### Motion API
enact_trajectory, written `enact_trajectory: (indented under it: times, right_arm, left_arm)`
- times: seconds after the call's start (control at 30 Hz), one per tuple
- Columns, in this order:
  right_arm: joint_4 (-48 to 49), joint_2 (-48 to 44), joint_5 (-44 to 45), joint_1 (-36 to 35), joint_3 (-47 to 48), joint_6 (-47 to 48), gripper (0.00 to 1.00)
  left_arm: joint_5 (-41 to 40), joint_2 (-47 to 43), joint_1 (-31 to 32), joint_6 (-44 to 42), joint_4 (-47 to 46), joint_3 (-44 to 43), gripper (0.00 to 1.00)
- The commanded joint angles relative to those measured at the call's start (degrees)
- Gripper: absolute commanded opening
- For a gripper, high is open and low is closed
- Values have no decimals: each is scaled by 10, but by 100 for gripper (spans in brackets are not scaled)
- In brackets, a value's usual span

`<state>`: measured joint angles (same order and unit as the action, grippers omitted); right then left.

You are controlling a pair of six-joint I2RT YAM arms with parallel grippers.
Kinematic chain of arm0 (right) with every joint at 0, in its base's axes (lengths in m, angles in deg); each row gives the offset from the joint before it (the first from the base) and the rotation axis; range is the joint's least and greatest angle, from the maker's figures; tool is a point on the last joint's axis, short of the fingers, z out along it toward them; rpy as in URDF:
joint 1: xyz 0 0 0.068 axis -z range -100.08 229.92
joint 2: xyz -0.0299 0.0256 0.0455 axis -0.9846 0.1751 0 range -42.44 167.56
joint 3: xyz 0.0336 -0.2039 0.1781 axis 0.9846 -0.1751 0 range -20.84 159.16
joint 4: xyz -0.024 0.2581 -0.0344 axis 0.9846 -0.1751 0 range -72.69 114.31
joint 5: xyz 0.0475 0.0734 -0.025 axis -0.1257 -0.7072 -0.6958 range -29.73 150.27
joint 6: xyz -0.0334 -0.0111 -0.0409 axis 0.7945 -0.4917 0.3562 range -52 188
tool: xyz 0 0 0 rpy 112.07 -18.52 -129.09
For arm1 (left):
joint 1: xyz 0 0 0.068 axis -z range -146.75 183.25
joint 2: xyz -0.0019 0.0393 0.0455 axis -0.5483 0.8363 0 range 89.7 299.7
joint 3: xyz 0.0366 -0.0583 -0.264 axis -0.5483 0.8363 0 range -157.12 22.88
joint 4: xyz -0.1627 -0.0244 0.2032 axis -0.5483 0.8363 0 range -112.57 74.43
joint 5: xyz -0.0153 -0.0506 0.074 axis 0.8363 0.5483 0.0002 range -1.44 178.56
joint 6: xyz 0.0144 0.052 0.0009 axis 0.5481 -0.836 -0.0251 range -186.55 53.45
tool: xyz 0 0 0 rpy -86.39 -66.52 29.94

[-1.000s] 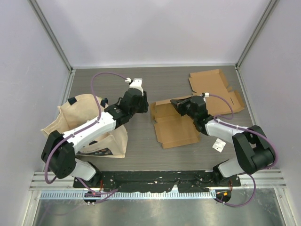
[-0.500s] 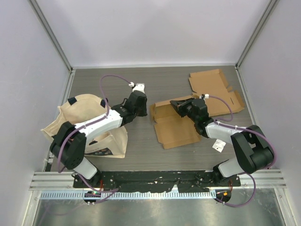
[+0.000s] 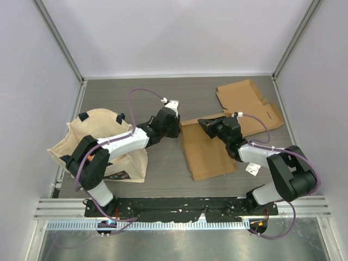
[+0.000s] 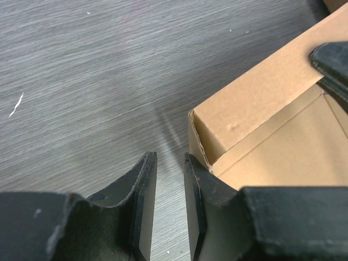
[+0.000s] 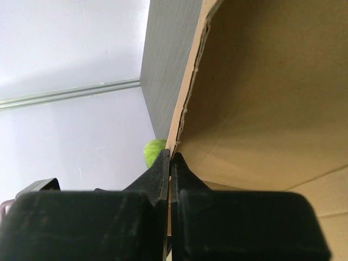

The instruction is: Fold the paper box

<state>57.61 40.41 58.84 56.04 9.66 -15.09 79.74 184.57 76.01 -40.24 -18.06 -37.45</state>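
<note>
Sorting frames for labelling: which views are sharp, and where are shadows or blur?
Top external: even light, sharp, paper box casts barely any shadow. Left wrist: box corner crisp, faint shadow on the table. Right wrist: cardboard shaded, right gripper dark and soft, green blob blurred.

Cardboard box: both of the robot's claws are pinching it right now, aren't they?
Not both. Only the right gripper is pinching the cardboard box, shut on its raised wall, as the right wrist view shows. The left gripper sits beside the box's corner with its jaws apart and nothing between them, as the left wrist view shows.
</note>
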Motion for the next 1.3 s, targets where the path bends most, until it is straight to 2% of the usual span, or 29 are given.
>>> enact_trajectory:
  times: [0.0,0.23,0.37,0.43,0.5,0.8,1.1,1.27]
  right_arm:
    - [6,-23,1,-4,-20,5,1]
    - [42,-29,-7,-5,-42,8,1]
    - [52,-30,-2,-5,-37,4,1]
    - [92,-23,-6,-5,-42,3,1]
    - [132,-14,-8,-5,-45,-6,1]
    - [163,5,-8,-10,-28,3,1]
    - [256,66,-12,-13,-76,-20,1]
    - [280,68,-10,-13,-98,-22,1]
  left_arm:
    - [20,-13,2,-13,-58,-4,30]
    - [13,-40,5,-20,-47,1,35]
    - [57,-61,6,-6,-42,11,40]
    - [64,-60,6,-4,-42,22,42]
    - [64,-58,6,-6,-57,27,42]
    - [17,-76,5,-7,-73,48,42]
    - [6,-55,6,-19,-100,58,43]
    - [3,-62,12,-17,-159,98,43]
